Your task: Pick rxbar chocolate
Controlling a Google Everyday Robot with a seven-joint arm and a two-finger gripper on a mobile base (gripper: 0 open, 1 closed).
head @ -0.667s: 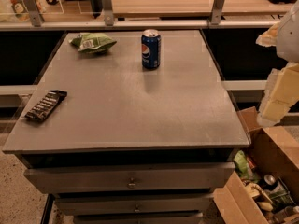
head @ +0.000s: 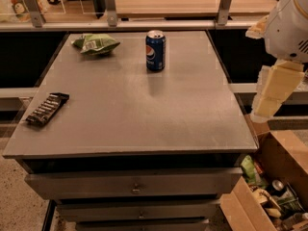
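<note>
The rxbar chocolate (head: 47,109) is a flat black bar with white lettering. It lies at the left edge of the grey table top (head: 139,114), toward the front, angled slightly. My white arm (head: 288,28) hangs at the right edge of the view, beyond the table's right side. My gripper (head: 269,97) is the cream-coloured part pointing down below it, beside the table's right edge and far from the bar. It holds nothing that I can see.
A blue Pepsi can (head: 155,50) stands upright at the back centre. A green snack bag (head: 95,44) lies at the back left. Drawers (head: 134,186) sit under the top. An open cardboard box of items (head: 274,191) stands on the floor at the right. A railing and shelf (head: 163,4) run behind the table.
The arm and gripper have shifted slightly left and up at the right edge. The bar, can and bag have not moved.
</note>
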